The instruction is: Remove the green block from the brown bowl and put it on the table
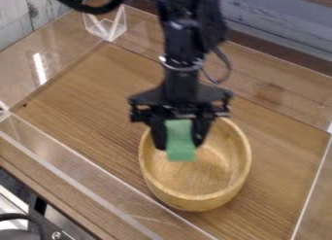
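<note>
Grn block (183, 143) held by gripper (180, 123), up over bowl (195, 171).

Gripper holds the block, fingers closed on it, one either side; block hangs upright-ish, bright grn, lower end pointing to 6 o'clock, top end hidden btwn the fingers. In this view block sits above the bowl's 11 o'clock part, bowl's pale inside showing below and to its right. Bowl = round, lt brown w/ thick rim, on the brown wood-grain table (78, 103), toward 5 o'clock of the pic. Arm (192, 40), blk, comes in from 12 o'clock. Clear acrylic wall (91, 171) runs along the table's 7 o'clock side; small clear container (107, 22) at 11 o'clock, well apart from the bowl. Blk cable (33, 221) at 7 o'clock, bottom corner.
</note>
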### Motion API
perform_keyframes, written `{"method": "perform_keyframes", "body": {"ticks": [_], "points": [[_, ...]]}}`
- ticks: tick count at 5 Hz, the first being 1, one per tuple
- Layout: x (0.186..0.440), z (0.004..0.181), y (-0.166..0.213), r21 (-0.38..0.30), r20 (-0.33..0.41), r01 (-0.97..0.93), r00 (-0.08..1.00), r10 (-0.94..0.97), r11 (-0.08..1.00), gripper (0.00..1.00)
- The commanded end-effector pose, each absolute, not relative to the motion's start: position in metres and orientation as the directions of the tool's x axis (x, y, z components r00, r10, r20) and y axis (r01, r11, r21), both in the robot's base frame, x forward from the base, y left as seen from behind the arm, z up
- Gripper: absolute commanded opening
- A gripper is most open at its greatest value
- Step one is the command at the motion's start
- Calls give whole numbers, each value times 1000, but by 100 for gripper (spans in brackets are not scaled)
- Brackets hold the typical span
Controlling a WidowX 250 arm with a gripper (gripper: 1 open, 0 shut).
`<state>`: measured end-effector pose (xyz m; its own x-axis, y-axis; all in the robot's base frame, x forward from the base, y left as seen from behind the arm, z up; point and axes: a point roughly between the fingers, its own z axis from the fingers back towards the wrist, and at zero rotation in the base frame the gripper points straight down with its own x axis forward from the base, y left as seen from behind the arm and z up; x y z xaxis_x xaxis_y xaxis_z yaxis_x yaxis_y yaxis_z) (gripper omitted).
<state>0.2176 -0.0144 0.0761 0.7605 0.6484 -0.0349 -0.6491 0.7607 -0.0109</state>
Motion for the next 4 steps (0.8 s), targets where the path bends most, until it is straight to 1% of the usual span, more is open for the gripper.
{"method": "perform_keyframes", "body": {"ticks": [1, 3, 4], "points": [[229, 81, 1, -55, 4, -620, 784, 621, 783, 0], [221, 90, 5, -58, -1, -661, 750, 662, 748, 0], [223, 92, 4, -61, -2, -633, 774, 634, 772, 0]]}}
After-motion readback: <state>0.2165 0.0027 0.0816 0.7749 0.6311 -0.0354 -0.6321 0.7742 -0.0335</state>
